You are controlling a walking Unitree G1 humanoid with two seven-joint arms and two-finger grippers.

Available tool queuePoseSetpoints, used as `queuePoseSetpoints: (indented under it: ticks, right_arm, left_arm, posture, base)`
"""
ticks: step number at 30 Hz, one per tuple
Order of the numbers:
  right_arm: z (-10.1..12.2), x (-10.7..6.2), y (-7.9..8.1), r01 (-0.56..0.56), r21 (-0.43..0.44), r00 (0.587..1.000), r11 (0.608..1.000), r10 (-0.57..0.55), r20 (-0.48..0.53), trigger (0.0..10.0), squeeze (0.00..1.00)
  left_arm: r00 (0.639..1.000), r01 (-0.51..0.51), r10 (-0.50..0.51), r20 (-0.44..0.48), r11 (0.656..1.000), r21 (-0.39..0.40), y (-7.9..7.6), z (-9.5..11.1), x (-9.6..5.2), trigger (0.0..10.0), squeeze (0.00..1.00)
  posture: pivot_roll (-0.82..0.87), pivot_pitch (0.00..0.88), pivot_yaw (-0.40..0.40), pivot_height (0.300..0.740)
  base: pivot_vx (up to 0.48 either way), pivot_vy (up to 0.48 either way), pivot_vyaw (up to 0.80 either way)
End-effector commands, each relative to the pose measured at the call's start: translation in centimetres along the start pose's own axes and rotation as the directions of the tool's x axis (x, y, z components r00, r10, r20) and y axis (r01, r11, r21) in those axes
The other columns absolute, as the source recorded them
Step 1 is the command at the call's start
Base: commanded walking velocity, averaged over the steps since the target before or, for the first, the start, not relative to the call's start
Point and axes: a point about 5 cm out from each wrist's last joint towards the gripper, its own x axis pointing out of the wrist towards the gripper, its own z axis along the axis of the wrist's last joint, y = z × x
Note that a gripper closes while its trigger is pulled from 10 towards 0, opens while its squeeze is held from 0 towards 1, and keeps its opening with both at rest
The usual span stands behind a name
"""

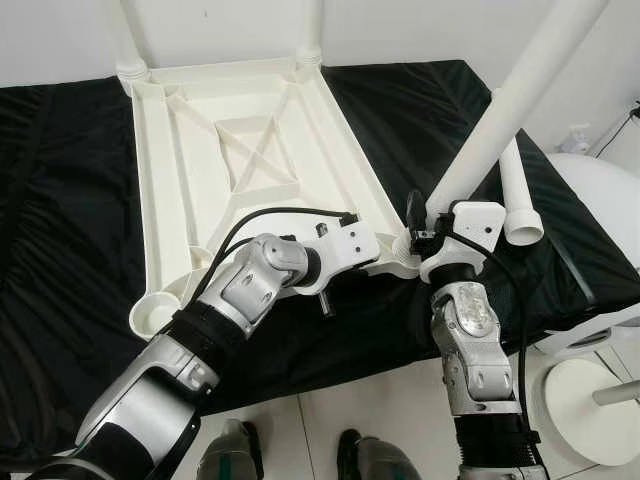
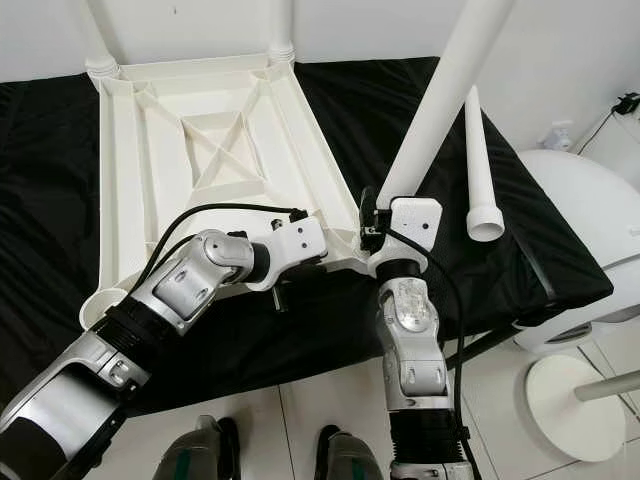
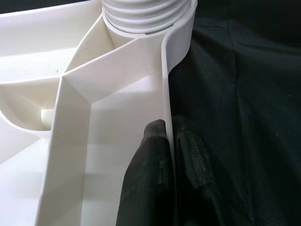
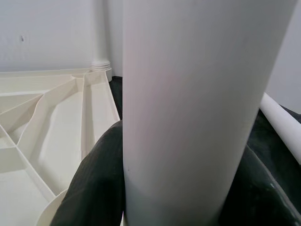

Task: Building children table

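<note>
Tabletop [image 1: 250, 150]: upside down on black-draped worktop [image 1: 60, 250], ribs up.
Left hand [image 3: 171, 155]: pinched shut on near rim wall, one finger each side; best kept firm to stop sliding.
Right hand [image 4: 169, 197]: clamped round tilted leg [image 1: 500, 110] just above near-right socket [image 1: 405, 262]; should straighten leg first, then twist thread home.
Spare leg [image 2: 480, 170]: lying beside on worktop.
Far corners: two legs already standing.

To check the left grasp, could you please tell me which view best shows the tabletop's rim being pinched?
The left wrist view: the white plastic tabletop's thin rim runs between the left gripper, jaws closed on it. In both eye views that wrist covers the contact. The right wrist view shows the far rim.
</note>
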Motion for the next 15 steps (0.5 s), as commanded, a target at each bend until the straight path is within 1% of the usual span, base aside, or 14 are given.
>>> queuePoseSetpoints:
  ticks: [1, 2, 5, 7, 15]
  right_arm:
    - [-1.99, -0.81, -0.9, 0.103, -0.02, 0.99, 0.994, -0.105, -0.099, 10.0, 0.0]
    - [-1.99, -0.81, -0.9, 0.103, -0.02, 0.99, 0.994, -0.105, -0.099, 10.0, 0.0]
    - [-1.96, -0.98, -1.24, 0.177, -0.034, 0.98, 0.984, -0.179, -0.091, 10.0, 0.0]
    - [-1.96, -0.98, -1.24, 0.177, -0.034, 0.98, 0.984, -0.179, -0.091, 10.0, 0.0]
    - [-1.92, -1.27, -1.29, 0.242, -0.055, 0.966, 0.969, -0.246, -0.08, 10.0, 0.0]
  left_arm:
    - [0.999, -0.04, 0.04, -0.035, 0.999, -0.006, 0.37, -0.82, -0.26, 10.0, 0.0]
    - [0.999, -0.04, 0.04, -0.035, 0.999, -0.006, 0.37, -0.82, -0.26, 10.0, 0.0]
    - [0.999, -0.038, 0.038, -0.034, 0.999, -0.005, 0.34, -0.82, -0.27, 10.0, 0.0]
    - [0.999, -0.038, 0.038, -0.034, 0.999, -0.005, 0.34, -0.82, -0.27, 10.0, 0.0]
    - [0.999, -0.039, 0.039, -0.035, 0.999, -0.003, 0.38, -0.84, -0.31, 10.0, 0.0]
  posture:
    - [-0.01, 0.132, -0.03, 0.74]
    - [-0.01, 0.132, -0.03, 0.74]
    - [-0.01, 0.129, -0.031, 0.74]
    - [-0.01, 0.129, -0.031, 0.74]
    - [-0.01, 0.126, -0.033, 0.74]
  base:
    - [0.0, 0.0, 0.0]
    - [0.0, 0.0, 0.0]
    - [0.0, 0.0, 0.0]
    - [0.0, 0.0, 0.0]
    - [0.0, 0.0, 0.0]
